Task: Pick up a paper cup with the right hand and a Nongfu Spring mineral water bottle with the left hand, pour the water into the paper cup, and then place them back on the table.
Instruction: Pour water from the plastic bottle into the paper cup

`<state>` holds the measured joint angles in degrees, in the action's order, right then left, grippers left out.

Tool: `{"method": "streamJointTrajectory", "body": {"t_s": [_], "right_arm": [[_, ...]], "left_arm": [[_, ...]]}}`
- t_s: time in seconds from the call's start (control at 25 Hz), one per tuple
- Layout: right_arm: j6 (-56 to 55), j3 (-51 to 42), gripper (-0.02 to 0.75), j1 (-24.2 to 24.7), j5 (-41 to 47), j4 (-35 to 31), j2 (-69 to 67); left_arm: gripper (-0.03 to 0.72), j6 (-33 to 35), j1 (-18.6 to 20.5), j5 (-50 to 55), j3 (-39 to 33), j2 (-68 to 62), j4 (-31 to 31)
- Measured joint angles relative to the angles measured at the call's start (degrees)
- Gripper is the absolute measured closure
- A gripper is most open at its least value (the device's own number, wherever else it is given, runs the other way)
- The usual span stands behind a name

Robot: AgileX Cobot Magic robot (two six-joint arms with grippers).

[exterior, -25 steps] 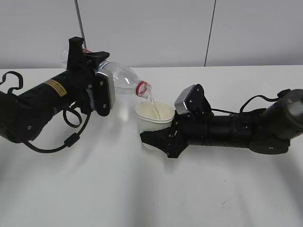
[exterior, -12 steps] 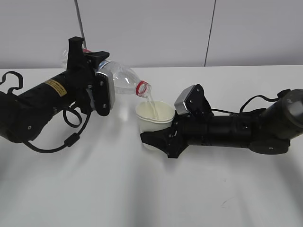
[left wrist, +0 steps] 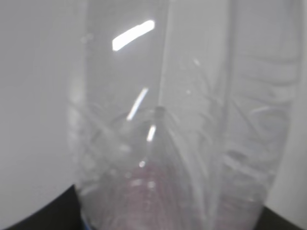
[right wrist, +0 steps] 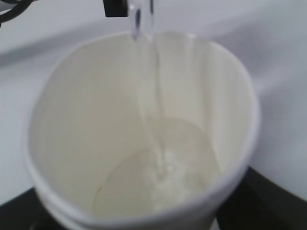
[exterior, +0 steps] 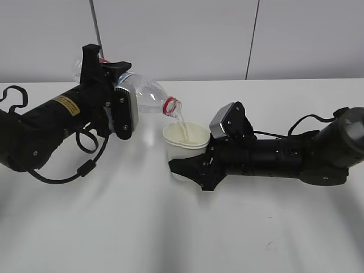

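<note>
My left gripper [exterior: 116,85] is shut on the clear water bottle [exterior: 149,95], which is tilted mouth-down to the right, its red neck ring [exterior: 170,106] just above the cup. A thin stream of water [exterior: 181,122] falls into the white paper cup [exterior: 185,142]. My right gripper [exterior: 190,165] is shut on the cup and holds it upright, close to the table [exterior: 170,227]. In the right wrist view the cup [right wrist: 72,143] fills the frame, with water [right wrist: 163,167] pooling at its bottom. The bottle [left wrist: 168,143] fills the left wrist view, hiding most of the jaws.
A grey wall with two dark vertical seams [exterior: 253,40] stands behind the white table. A black cable loop [exterior: 85,165] hangs under the left arm, and a cable [exterior: 307,122] runs over the right arm.
Both arms and the bottle have held still. The stream keeps running into the cup.
</note>
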<state>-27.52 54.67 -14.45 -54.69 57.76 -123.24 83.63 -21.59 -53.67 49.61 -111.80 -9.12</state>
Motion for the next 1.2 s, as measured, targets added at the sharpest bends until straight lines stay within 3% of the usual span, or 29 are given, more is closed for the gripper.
{"method": "streamJointTrajectory", "body": {"t_s": [1.2], "right_arm": [[0.0, 0.0, 0.233, 0.0, 0.09, 0.12, 0.0]], "left_arm": [[0.328, 0.04, 0.0, -0.87, 0.0, 0.0, 0.93]]}}
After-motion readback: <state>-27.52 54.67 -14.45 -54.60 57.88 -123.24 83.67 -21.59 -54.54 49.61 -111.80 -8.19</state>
